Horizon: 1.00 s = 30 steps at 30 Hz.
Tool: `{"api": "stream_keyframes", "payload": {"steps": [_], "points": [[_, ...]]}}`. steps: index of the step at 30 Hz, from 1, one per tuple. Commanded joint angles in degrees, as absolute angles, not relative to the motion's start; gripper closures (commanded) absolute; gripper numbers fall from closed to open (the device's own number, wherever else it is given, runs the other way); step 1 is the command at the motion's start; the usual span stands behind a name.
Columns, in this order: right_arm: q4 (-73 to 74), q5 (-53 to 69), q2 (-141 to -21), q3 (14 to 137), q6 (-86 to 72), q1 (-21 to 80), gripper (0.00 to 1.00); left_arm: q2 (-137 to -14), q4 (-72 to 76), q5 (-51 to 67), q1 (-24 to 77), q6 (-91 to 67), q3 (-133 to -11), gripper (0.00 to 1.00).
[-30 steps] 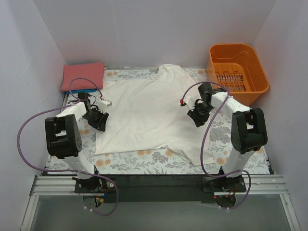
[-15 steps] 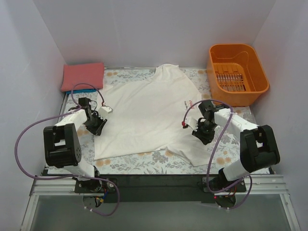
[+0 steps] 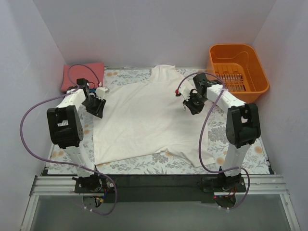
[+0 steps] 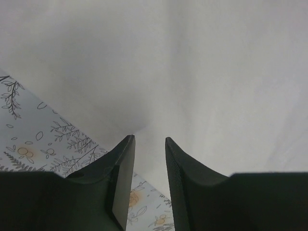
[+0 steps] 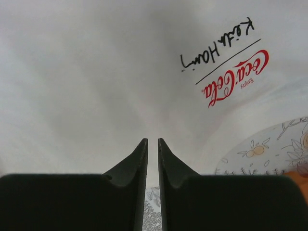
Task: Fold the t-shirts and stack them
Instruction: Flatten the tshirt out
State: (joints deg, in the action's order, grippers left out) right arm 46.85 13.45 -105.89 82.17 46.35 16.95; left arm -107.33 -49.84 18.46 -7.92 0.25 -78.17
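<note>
Shirt [image 3: 144, 120], white, lies spread flat on the table [image 3: 144, 164], with small red script [image 5: 231, 79] by one sleeve. Left end effector [image 4: 149, 144] and right end effector [image 5: 153, 144] stand narrow, each empty above the flat cloth.

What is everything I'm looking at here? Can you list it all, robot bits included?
white t-shirt: one, white with a small red logo and black script, spread flat in the middle of the table
salmon-red shirt: one, folded, at the back left corner, partly behind a cable
orange basket: one, orange plastic, at the back right corner
floral table cover: one, pale with grey leaves and orange flowers, under everything
left arm: one, black and white, reaching to the shirt's left edge
right arm: one, black and white, reaching to the shirt's right side
left gripper: one, black fingers, empty above the white cloth
right gripper: one, black fingers nearly together, above the white cloth
</note>
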Motion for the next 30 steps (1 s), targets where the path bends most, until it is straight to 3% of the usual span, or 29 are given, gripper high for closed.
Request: {"api": "stream_keyframes", "payload": {"steps": [1, 8, 10, 19, 26, 30], "points": [[42.0, 8.5, -111.2, 85.5, 43.2, 16.8, 0.81, -109.4, -49.8, 20.5, -8.2, -6.5, -80.2, 0.69], [40.7, 2.7, -112.1, 78.2, 45.7, 16.6, 0.86, -112.1, -47.2, 17.3, -7.9, -8.7, -79.6, 0.67], [41.0, 1.5, -109.7, 72.1, 47.4, 16.6, 0.9, -112.5, -46.5, 16.8, -7.8, -8.6, -78.8, 0.67], [47.4, 3.8, -96.9, 54.9, 53.1, 17.1, 0.91, -111.0, -48.7, 16.4, -7.4, -5.1, -74.8, 0.67], [57.5, 12.5, -94.8, 63.3, 54.5, 16.9, 0.85, -107.1, -54.0, 15.6, -7.2, -1.1, -70.0, 0.69], [57.5, 17.8, -98.1, 75.3, 50.4, 14.2, 0.78, -106.8, -55.1, 19.7, -8.2, -2.0, -77.4, 0.67]]}}
